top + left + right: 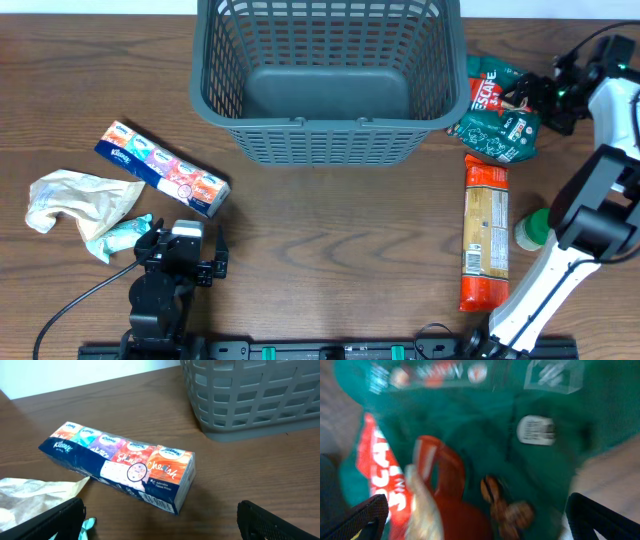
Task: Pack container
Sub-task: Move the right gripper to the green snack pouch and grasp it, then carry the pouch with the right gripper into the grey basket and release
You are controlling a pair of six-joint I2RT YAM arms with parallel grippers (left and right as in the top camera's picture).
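Right gripper (480, 522), fingers spread wide, hangs close over the green snack bag (545, 475) at the frame's right. It should pinch a raised fold squarely, then lift above the rim of the grey lattice basket (320, 145), empty at top centre. Left gripper (160, 527) sits parted before the Kleenex pack (120, 462).

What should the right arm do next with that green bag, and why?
Probably lower the right end effector a little and shut it on the green bag. The right wrist view shows the bag filling the space between its open fingers, and the basket beside the bag holds nothing yet.
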